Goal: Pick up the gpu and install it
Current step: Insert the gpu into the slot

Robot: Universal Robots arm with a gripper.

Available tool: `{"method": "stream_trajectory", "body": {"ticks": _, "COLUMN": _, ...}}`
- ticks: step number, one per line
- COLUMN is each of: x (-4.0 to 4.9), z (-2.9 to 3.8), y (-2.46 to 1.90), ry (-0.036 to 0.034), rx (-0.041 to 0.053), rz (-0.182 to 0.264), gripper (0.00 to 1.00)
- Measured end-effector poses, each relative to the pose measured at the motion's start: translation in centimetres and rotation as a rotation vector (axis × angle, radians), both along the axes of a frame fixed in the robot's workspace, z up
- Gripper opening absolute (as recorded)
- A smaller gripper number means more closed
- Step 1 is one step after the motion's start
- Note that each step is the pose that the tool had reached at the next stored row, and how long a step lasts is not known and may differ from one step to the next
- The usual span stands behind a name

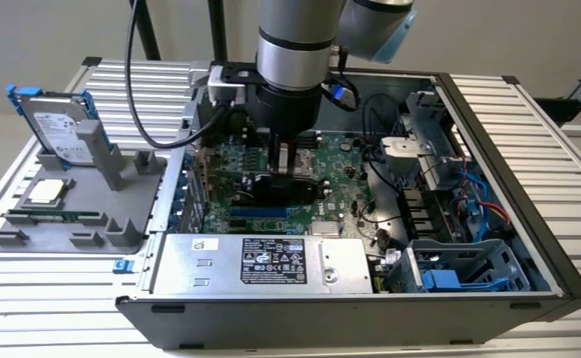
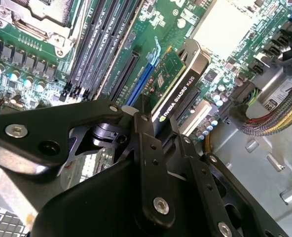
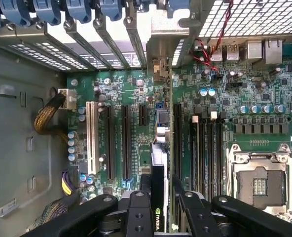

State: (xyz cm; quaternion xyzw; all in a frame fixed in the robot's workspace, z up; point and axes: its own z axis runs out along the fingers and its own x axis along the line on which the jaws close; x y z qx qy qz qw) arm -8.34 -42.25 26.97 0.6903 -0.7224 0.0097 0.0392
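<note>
while your arm reaches down into the open computer case (image 1: 529, 246) at the centre of the exterior view, your pincer (image 2: 153, 123) is clenched on the gpu (image 2: 178, 86), gripping its black cooler edge. the card stands on edge over the green motherboard (image 3: 136, 98), lined up along the long expansion slots (image 3: 126, 143) in both wrist views. at the exterior view's left, a grey holder (image 1: 61, 224) on the desk (image 1: 31, 298) carries a hard drive (image 1: 57, 127).
</note>
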Motion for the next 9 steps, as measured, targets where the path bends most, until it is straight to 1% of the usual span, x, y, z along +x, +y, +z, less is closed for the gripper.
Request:
{"method": "stream_trajectory", "body": {"ticks": 2, "x": -0.02, "z": -0.11, "y": -0.05, "ry": -0.0001, "rx": 0.0001, "rz": 0.0, "gripper": 0.0}}
{"method": "stream_trajectory", "body": {"ticks": 7, "x": -0.11, "z": -0.39, "y": -0.49, "ry": -0.0001, "rx": 0.0001, "rz": 0.0, "gripper": 0.0}}
{"method": "stream_trajectory", "body": {"ticks": 9, "x": -0.22, "z": -0.53, "y": -0.57, "ry": -0.0001, "rx": 0.0004, "rz": 0.0, "gripper": 0.0}}
